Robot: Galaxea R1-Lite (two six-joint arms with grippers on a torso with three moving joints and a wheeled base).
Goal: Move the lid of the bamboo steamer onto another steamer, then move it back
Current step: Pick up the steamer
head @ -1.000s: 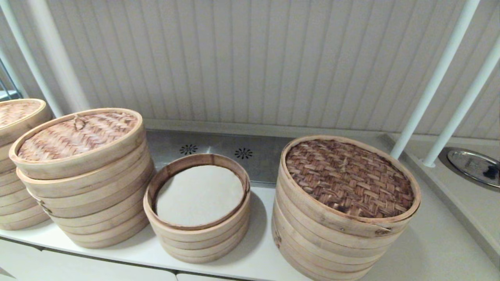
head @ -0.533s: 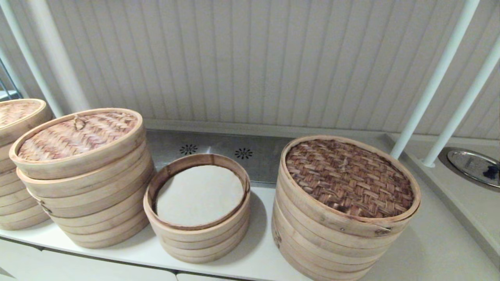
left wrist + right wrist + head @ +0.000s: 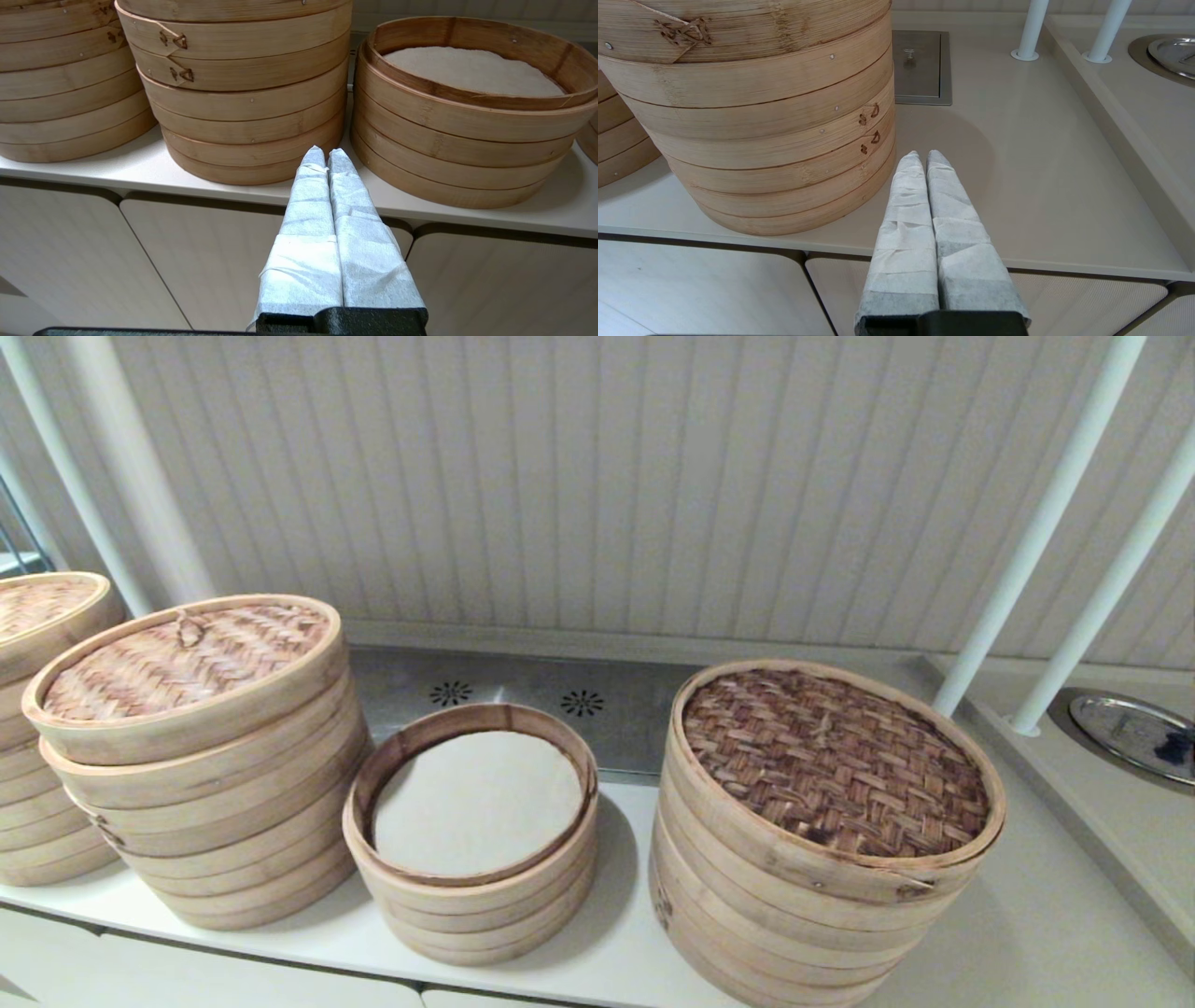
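Another steamer [image 3: 191, 747]: no labels visible; both hands closed, empty.

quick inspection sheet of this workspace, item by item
surface: pale counter, dry, with a vent plate at the back
job's things: bamboo steamer lid on a steamer; narrowest steamer open, white liner showing; medium steamer wears its tan lid
clutter: widest steamer, far-left stack
grippers: left gripper and right gripper shut, empty, parked before the counter edge
cables: nothing seen
surroundings: panelled wall, white poles, metal dish
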